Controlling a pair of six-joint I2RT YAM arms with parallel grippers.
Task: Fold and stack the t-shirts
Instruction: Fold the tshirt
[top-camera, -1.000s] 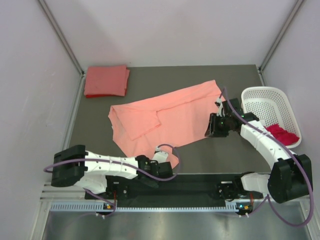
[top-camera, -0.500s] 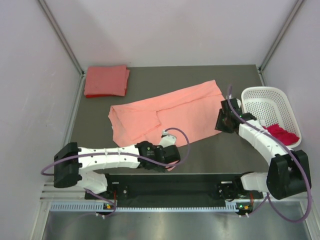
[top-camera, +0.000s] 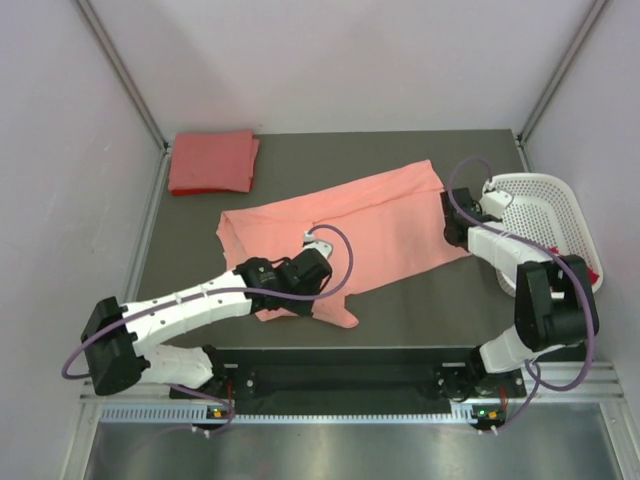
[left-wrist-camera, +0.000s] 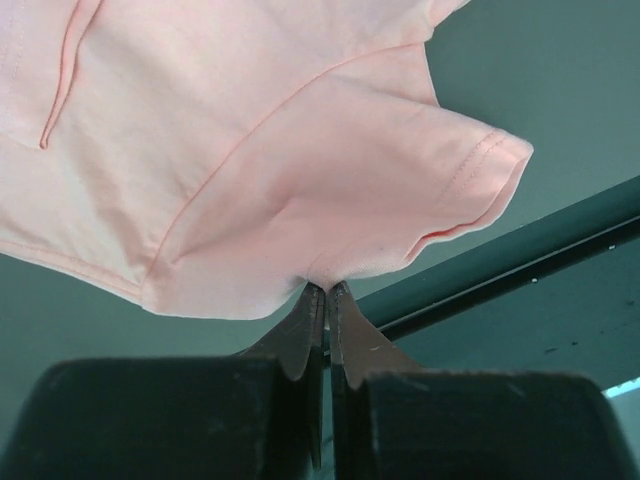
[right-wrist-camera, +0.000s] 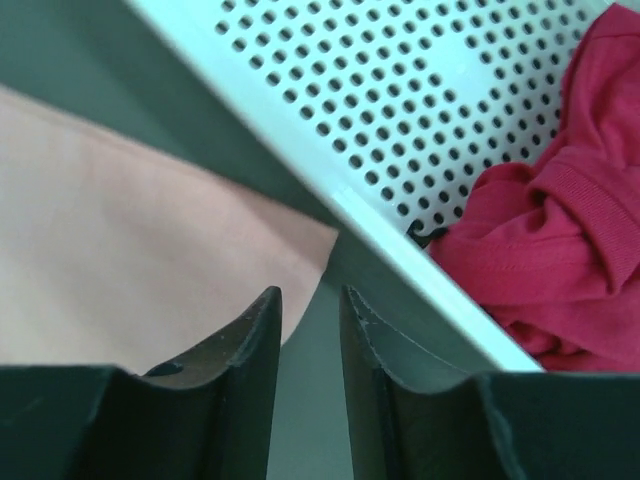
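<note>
Salmon-pink tee (top-camera: 370, 220) lies spread on the desk (top-camera: 430, 300), and my left claw (left-wrist-camera: 326, 288) just snapped shut on its near sleeve edge, so I reckon the fold-over can start. My right claw (right-wrist-camera: 310, 300) sits slightly open and empty at the tee's corner beside the basket (right-wrist-camera: 400, 120).

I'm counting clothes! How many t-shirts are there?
3: coral-red t-shirt folded far left, salmon-pink t-shirt spread mid-table, magenta-red t-shirt bunched in the white basket; more may hide there.

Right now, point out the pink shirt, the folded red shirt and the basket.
pink shirt (top-camera: 385, 215), top view, mid fabric
folded red shirt (top-camera: 210, 161), top view, centre
basket (top-camera: 548, 208), top view, bare inside
</note>
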